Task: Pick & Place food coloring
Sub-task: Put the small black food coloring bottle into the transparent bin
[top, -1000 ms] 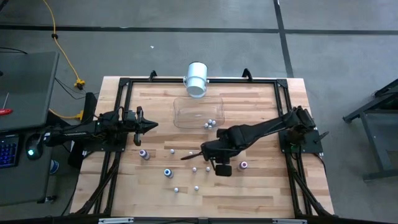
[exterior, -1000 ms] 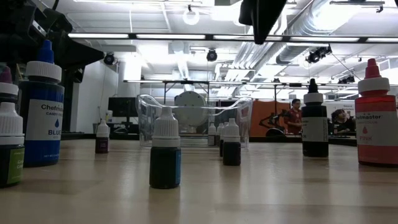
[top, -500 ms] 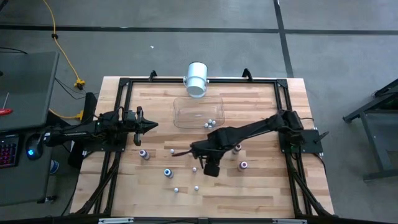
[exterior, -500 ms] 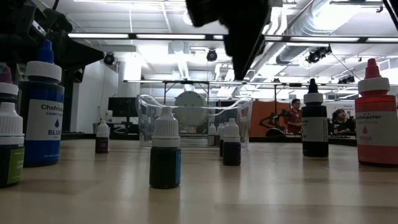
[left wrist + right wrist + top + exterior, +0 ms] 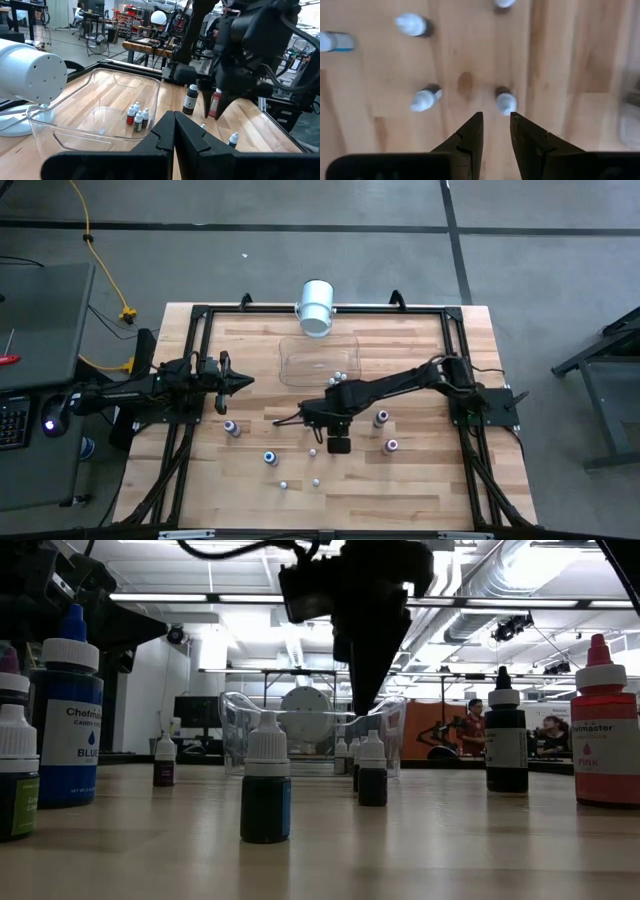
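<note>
right gripper [image 5: 496,131] fingers part open, holding nothing, poised over a tiny white-capped food coloring bottle [image 5: 506,102] just in front of the clear plastic tub [image 5: 318,361]. left gripper [image 5: 246,381] fingers shut, empty, left of tub.

Light comes from overhead: ceiling strip lights [image 5: 200,598] glare white in low view. High view is evenly lit & sharp, w/ soft short shadows under the right arm [image 5: 390,388] on the table [image 5: 420,480]. Low view is backlit: arm overhead reads as black silhouette, near bottles [image 5: 266,780] dark-bodied, room behind bright & a bit soft. Left wrist view: own shut fingers [image 5: 174,132] near-black & slightly soft, tub [image 5: 95,107] walls catch pale reflections, room beyond in focus. Right wrist view is soft/blurred overall; bottle [image 5: 506,102] just ahead of the parted jaws is washed out, casts small dark shadow; far edge smeared.
</note>
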